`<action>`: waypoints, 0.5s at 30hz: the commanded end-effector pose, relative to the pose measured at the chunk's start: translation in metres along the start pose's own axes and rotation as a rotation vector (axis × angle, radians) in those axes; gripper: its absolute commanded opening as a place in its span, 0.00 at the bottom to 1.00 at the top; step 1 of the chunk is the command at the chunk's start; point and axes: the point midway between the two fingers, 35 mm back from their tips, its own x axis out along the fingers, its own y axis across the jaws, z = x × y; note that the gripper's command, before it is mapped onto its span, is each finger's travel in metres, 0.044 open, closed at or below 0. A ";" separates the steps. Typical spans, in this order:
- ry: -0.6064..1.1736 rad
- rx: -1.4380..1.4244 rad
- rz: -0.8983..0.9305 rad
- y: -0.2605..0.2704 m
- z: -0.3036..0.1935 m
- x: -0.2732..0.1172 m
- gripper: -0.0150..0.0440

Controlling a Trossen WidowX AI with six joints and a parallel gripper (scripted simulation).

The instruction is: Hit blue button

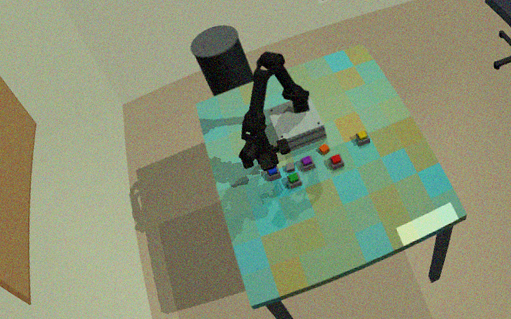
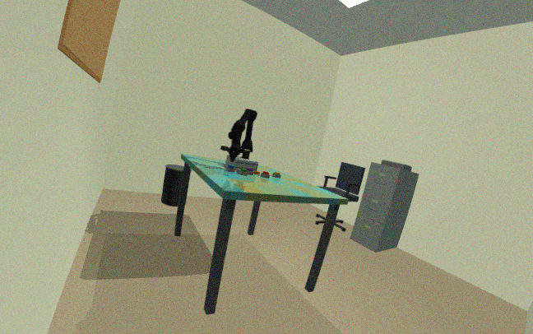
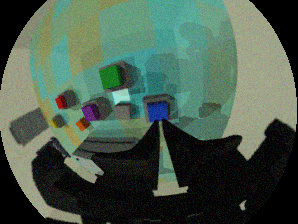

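Note:
The blue button point(image 1: 273, 172) point(image 2: 230, 167) point(image 3: 158, 110) sits on a small grey base on the table, at the left end of the group of small objects in the top view. My gripper point(image 1: 270, 166) point(image 2: 233, 160) point(image 3: 160, 121) is shut with nothing between the fingers. It points down, with its tips over the blue button. In the exterior view the tips show a little above the button. In the wrist view the tips overlap the near edge of the blue cap. Whether they touch it I cannot tell.
Close by are the green button point(image 1: 293, 177) point(image 3: 111, 77), purple button point(image 1: 307, 161) point(image 3: 90, 112) and a grey block point(image 1: 289, 167) point(image 3: 123, 111). Farther off are an orange block point(image 1: 324, 148) point(image 3: 82, 124), red button point(image 1: 336, 159) point(image 3: 60, 102) and yellow button point(image 1: 362, 136). A grey box point(image 1: 301, 138) stands behind.

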 end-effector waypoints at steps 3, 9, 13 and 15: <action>-0.002 -0.004 0.002 0.000 0.001 0.006 0.29; -0.002 -0.004 0.002 0.000 0.001 0.016 0.29; -0.002 -0.004 0.002 0.000 0.001 0.022 0.29; -0.002 -0.004 0.002 0.000 0.001 0.025 0.29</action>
